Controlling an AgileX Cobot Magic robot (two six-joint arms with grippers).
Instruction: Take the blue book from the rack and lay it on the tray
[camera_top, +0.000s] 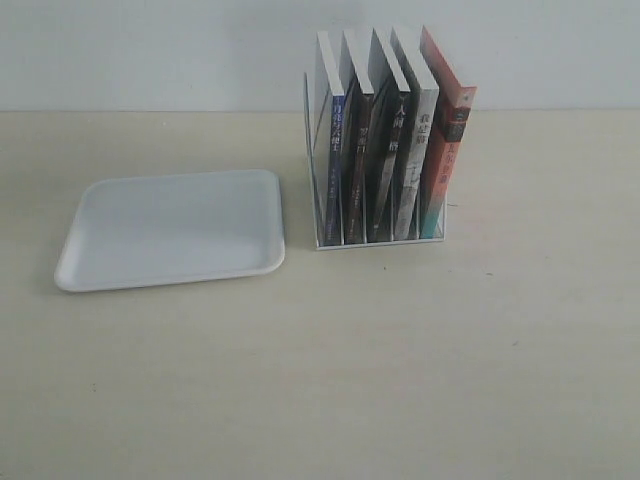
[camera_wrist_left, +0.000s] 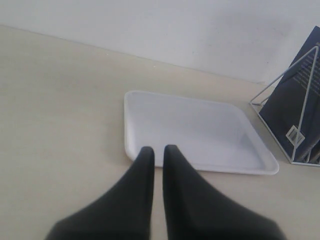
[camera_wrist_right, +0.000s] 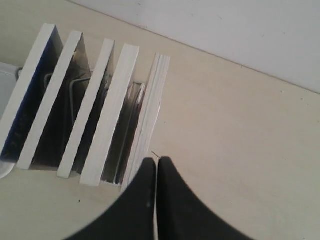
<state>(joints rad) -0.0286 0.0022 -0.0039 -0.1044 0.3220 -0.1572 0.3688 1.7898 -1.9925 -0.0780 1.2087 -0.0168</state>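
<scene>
Left gripper (camera_wrist_left: 157, 150), fingers almost together and holding nothing, hangs by the tray (camera_top: 170, 230), which lies just left of the rack (camera_top: 385, 241). The blue book (camera_top: 335, 150) stands upright in the rack's leftmost slot. Right gripper (camera_wrist_right: 156, 161), pinched closed on nothing, hovers by the rack's rightmost book (camera_wrist_right: 155, 100)

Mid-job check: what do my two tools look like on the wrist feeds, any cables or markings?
The left tool and right tool look alike: two matte black fingers each, broad at the base, tapering to narrow rounded tips. No cables, markings or labels show. The arms themselves appear in no view.
</scene>
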